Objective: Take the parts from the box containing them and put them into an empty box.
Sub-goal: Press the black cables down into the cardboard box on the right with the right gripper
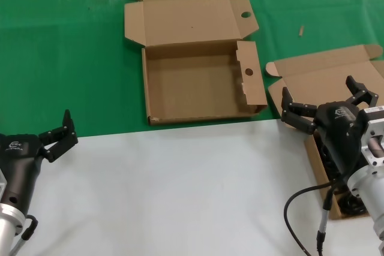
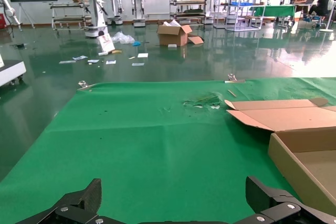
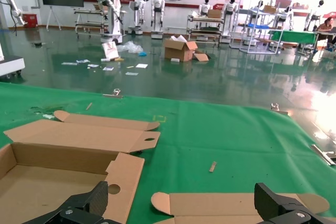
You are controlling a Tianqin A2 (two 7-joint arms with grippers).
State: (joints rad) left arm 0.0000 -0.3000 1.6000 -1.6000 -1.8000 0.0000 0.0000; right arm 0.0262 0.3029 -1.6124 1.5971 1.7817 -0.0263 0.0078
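although small white logos sit on the black housings of both grippers, the marks are too small to read, and the wall posters in the wrist views are equally illegible. the left gripper hovers at nine o'clock in the head view, over the white surface, its fingers spread apart and holding nothing. the right gripper sits at three o'clock, fingers also spread wide and empty, above the box containing the parts. that box is mostly hidden by the right arm and cut off by the frame edge; only a dark patch of the parts shows inside it, with no plugs or coils to make out. the empty box lies open at twelve o'clock on the green cloth, with round holes in its lid flap and side flap.
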